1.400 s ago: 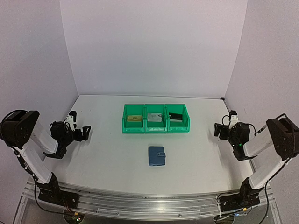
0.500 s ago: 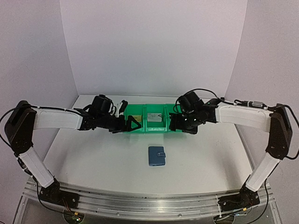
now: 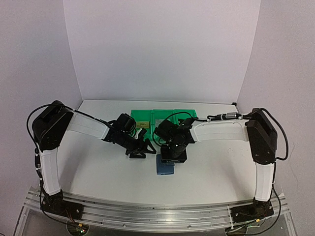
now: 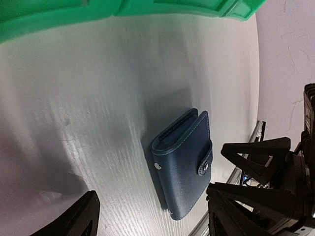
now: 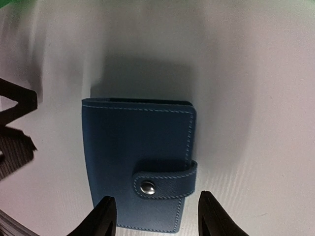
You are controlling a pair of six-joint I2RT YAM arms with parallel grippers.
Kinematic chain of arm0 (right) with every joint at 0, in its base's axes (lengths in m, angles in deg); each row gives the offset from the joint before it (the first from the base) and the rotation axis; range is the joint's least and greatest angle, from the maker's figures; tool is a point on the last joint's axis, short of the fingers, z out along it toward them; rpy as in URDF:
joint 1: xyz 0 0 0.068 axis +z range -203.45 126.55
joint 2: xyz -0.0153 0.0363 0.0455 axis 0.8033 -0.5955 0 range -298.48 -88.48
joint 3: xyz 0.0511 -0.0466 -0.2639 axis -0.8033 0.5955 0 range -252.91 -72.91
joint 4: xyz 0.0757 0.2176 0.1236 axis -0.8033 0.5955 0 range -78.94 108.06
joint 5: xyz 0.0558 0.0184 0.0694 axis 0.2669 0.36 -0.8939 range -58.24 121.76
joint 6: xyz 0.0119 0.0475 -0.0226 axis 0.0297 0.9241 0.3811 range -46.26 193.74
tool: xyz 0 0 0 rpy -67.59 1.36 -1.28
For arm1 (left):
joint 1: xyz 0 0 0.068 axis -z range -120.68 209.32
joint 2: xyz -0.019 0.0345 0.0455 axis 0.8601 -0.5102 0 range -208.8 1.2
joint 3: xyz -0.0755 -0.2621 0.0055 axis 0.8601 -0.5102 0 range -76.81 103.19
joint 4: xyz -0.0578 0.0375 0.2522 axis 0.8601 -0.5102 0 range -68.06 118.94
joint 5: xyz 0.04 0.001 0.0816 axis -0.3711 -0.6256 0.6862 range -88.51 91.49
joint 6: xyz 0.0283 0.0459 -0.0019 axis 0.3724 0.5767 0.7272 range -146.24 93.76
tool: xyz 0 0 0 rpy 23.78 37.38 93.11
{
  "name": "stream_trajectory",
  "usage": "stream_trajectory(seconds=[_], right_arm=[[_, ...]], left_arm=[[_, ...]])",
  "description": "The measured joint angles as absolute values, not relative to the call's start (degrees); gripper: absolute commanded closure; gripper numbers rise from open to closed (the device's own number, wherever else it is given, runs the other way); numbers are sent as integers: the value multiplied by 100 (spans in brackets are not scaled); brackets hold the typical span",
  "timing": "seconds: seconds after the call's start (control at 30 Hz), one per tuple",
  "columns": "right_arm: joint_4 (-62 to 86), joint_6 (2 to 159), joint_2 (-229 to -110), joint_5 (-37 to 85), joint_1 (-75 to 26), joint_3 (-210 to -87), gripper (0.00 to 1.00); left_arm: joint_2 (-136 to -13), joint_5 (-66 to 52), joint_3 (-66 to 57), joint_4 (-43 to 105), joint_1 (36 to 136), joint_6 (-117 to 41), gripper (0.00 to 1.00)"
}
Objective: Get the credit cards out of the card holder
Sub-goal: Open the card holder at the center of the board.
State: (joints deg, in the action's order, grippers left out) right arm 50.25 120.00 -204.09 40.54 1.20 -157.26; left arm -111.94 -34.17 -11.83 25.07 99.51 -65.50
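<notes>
The card holder (image 3: 165, 167) is a small blue wallet lying flat on the white table, folded shut with its strap snapped. No card shows in it. My right gripper (image 3: 173, 153) is open and hovers just above its far end; in the right wrist view (image 5: 160, 219) its jaws straddle the wallet (image 5: 138, 162) near the snap. My left gripper (image 3: 140, 148) is open, just left of the wallet; in the left wrist view (image 4: 157, 221) the wallet (image 4: 184, 164) lies ahead between the fingers. A tan card (image 3: 142, 125) shows in the left bin; a grey card shows partly in the middle bin.
A row of green plastic bins (image 3: 147, 114) stands behind the wallet, partly covered by both arms; its wall shows in the left wrist view (image 4: 123, 10). The right gripper's black body fills the lower right of the left wrist view (image 4: 275, 196).
Both arms have swung from over the green bins down and inward to the blue wallet. The wallet has not moved and stays shut.
</notes>
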Motion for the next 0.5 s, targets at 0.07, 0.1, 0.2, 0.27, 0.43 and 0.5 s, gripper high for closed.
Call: stream_trajectory(seconds=[0.07, 0.1, 0.2, 0.27, 0.43, 0.5], right_arm=[[5002, 11998, -20635, 4019, 124, -15917, 48], [4995, 11998, -20714, 4012, 123, -15965, 49], [5013, 12003, -20782, 4022, 123, -15985, 54], [5019, 12013, -20785, 4046, 123, -15985, 60], [5035, 11996, -20916, 4096, 123, -16021, 75], [5073, 11999, -20948, 4104, 123, -16075, 80]], left_arm=[[-11309, -3487, -1102, 2449, 10000, -6563, 37], [-11362, -3520, -1054, 2399, 10016, -6558, 39], [-11644, -3714, -746, 2289, 10042, -6576, 39], [-11761, -3804, -616, 2300, 10042, -6579, 39], [-11806, -3920, -590, 2309, 10046, -6634, 44], [-11853, -3958, -546, 2293, 10069, -6635, 47]])
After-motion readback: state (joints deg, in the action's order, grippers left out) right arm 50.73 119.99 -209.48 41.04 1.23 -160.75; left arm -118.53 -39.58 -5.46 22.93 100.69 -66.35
